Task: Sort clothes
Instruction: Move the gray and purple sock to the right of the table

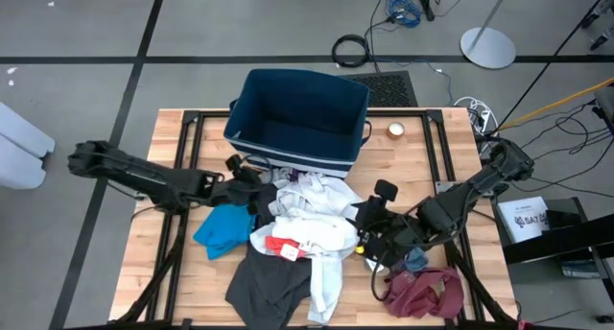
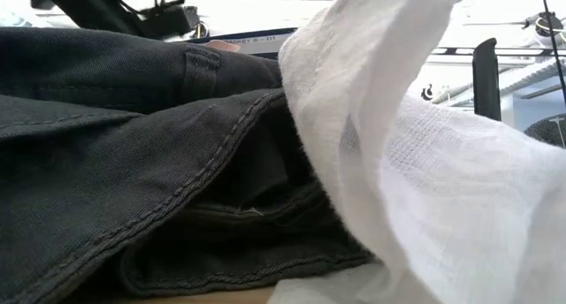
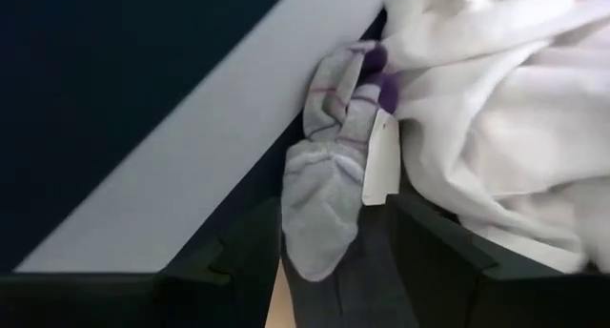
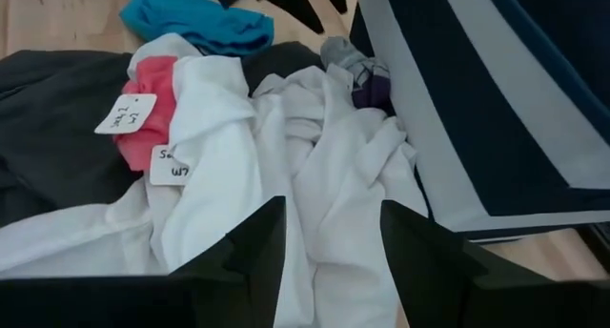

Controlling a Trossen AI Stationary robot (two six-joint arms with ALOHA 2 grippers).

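Observation:
The clothes lie in a pile in front of the dark blue bin (image 1: 297, 119): a white top (image 1: 312, 215), a bright blue one (image 1: 225, 229), a dark grey one (image 1: 269, 287), a red one (image 1: 285, 246) and a maroon one (image 1: 422, 294). A grey sock with purple stripes (image 3: 324, 190) lies against the bin's white stripe (image 3: 181, 185), beside the white top (image 3: 496, 109). My left gripper (image 1: 257, 176) is open, with one finger on either side of the sock's end (image 3: 329, 214). My right gripper (image 1: 367, 218) is open and empty high above the white top (image 4: 331, 206).
Paper tags (image 4: 126, 113) lie on the red and white tops. The bin's near wall (image 4: 496, 109) stands close behind the pile. A small round thing (image 1: 395, 130) lies on the table right of the bin. In the low view the dark grey (image 2: 133, 163) and white cloth (image 2: 424, 163) fill the picture.

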